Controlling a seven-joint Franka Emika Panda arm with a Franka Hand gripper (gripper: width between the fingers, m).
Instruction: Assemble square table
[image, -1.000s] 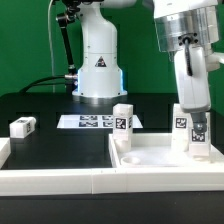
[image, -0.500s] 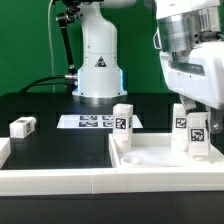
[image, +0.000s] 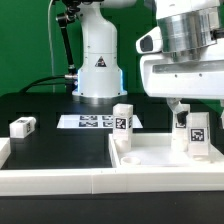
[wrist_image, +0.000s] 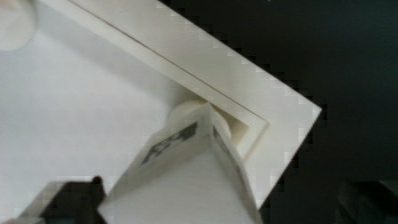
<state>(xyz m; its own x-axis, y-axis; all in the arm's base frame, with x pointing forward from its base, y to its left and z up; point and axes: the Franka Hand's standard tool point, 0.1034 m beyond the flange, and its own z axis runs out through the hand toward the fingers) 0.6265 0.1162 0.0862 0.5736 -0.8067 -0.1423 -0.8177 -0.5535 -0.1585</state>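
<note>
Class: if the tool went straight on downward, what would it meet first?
Probably the upright white leg standing in a corner of the tabletop, right beneath the open tool; exact depth is unclear.

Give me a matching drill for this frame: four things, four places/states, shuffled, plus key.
Things:
1. lying leg
2. marker board
3. right leg
4. tabletop

Places/states:
A. upright in the tabletop's corner at the exterior view's right
B. thin and flat on the black table, carrying only tags
C. on its side, alone, at the exterior view's left
D. white tray with raised rim, three legs standing in it

Pairs: 1-C, 2-B, 3-A, 4-D
</note>
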